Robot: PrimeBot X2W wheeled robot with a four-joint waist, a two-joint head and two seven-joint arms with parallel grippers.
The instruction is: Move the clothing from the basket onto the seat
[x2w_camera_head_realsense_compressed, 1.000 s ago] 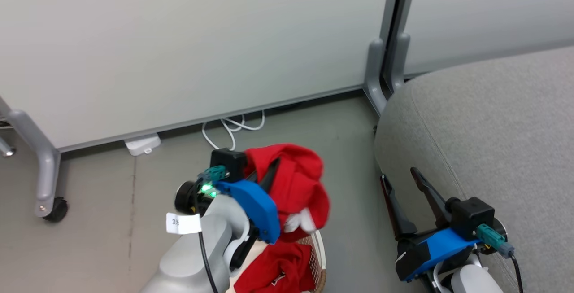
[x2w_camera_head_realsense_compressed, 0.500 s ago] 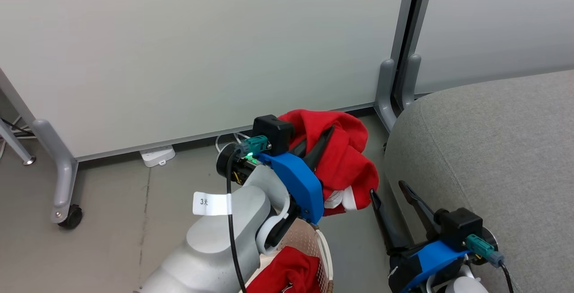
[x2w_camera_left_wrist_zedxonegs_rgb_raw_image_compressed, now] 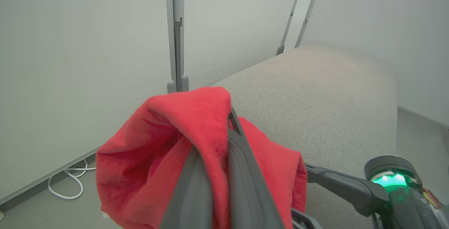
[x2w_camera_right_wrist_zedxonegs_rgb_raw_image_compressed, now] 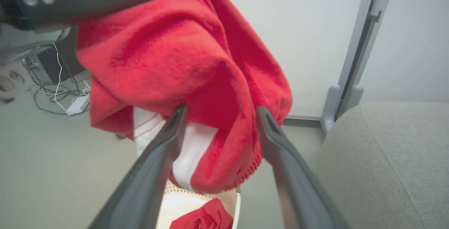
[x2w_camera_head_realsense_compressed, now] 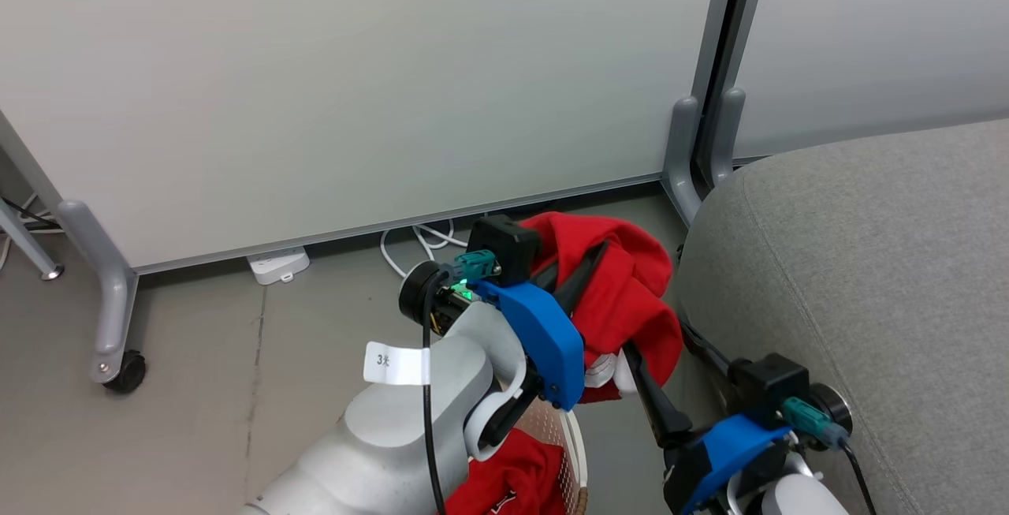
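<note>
The left gripper (x2w_camera_head_realsense_compressed: 591, 263) is clamped on a bright red, soft knitted garment with white trim (x2w_camera_head_realsense_compressed: 631, 294) and holds it in the air. The cloth is bunched over the two long dark fingers and sags below them. It hangs above the far rim of the cream-white perforated plastic laundry basket (x2w_camera_head_realsense_compressed: 569, 440) and just beside the rounded end of the large light-grey upholstered sofa (x2w_camera_head_realsense_compressed: 867, 263), not on it.

A second crumpled red garment (x2w_camera_head_realsense_compressed: 512, 483) lies inside the basket, near its rim on the sofa's side.

The right gripper (x2w_camera_right_wrist_zedxonegs_rgb_raw_image_compressed: 221, 109) has its fingers spread wide, pointing up at the lower folds of the hanging garment. In the right wrist view the red cloth and its white trim show between the fingers. I cannot tell whether they touch it.

On the grey floor behind, a looped white cable (x2w_camera_head_realsense_compressed: 410, 239) and a white power strip (x2w_camera_head_realsense_compressed: 276, 264) lie along the foot of the pale partition panel (x2w_camera_head_realsense_compressed: 355, 89).
</note>
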